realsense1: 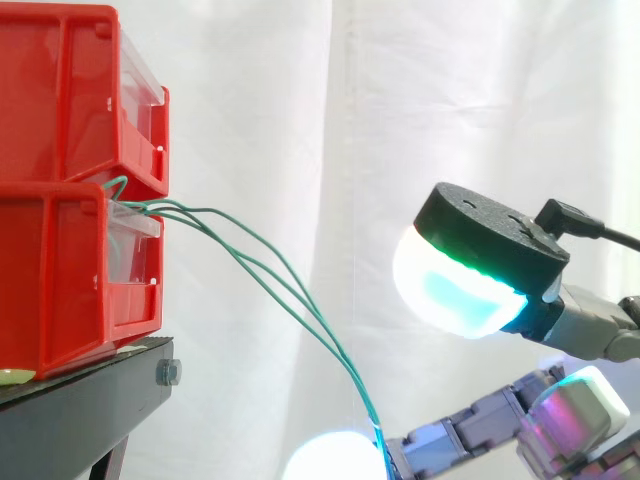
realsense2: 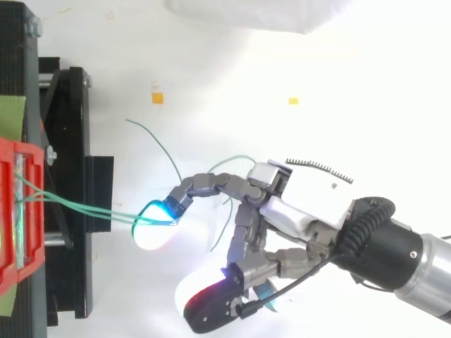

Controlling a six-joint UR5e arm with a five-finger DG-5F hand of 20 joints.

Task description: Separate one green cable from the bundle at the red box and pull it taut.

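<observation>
Thin green cables (realsense1: 345,362) arc slackly from the red box (realsense1: 60,270), pinched by the hand (realsense2: 310,204).

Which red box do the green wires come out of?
The bottom red box. The green wires come out over its top front edge, just under the upper box.

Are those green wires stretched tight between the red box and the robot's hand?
No, the green wires sag in a curve from the red box down to the hand.
</observation>
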